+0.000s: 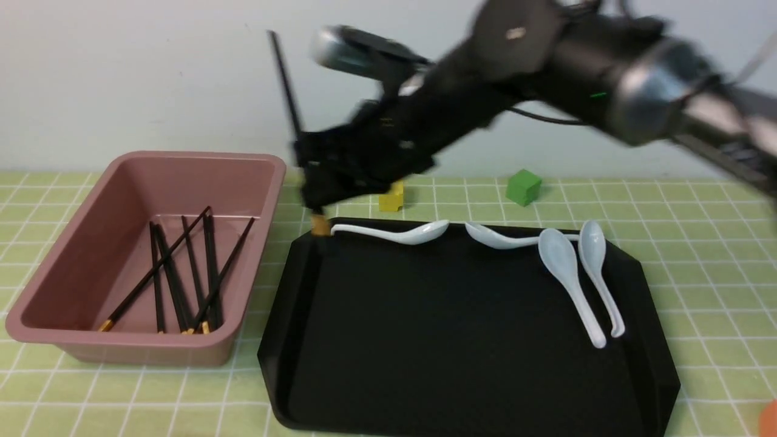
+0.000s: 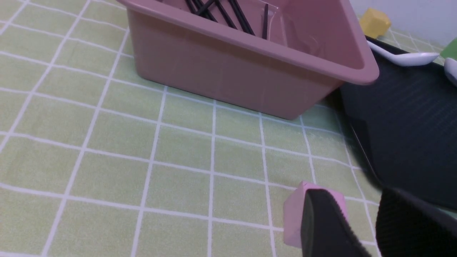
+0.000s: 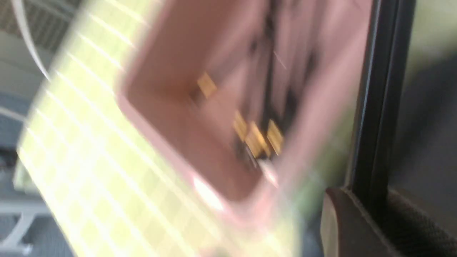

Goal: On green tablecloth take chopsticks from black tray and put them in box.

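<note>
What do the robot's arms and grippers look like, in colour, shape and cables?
The right arm is black, with round grey metal joints, a small green mark and a thin black cable. The right gripper is black and blocky, though blurred. The left gripper has two black rounded fingers, one with a rough-looking surface.

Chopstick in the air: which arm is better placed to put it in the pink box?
Right. The right gripper is shut on the chopstick, raised beside the box. The left gripper sits open and empty, low over the tablecloth.
</note>
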Robot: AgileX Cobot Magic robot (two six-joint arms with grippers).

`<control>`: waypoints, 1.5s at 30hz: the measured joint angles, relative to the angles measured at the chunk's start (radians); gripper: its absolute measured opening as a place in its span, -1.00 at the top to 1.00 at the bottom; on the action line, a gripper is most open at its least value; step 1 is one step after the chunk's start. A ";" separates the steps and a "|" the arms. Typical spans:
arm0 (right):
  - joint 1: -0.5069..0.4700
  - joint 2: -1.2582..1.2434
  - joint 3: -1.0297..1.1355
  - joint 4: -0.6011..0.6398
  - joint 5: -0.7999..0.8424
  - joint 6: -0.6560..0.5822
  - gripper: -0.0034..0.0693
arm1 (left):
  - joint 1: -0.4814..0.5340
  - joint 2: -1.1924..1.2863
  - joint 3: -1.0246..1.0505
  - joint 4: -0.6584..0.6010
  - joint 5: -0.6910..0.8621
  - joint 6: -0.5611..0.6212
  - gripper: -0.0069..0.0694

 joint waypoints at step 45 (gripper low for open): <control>0.088 -1.275 0.733 -0.724 0.032 0.199 0.92 | 0.000 0.000 0.000 0.000 0.000 0.000 0.19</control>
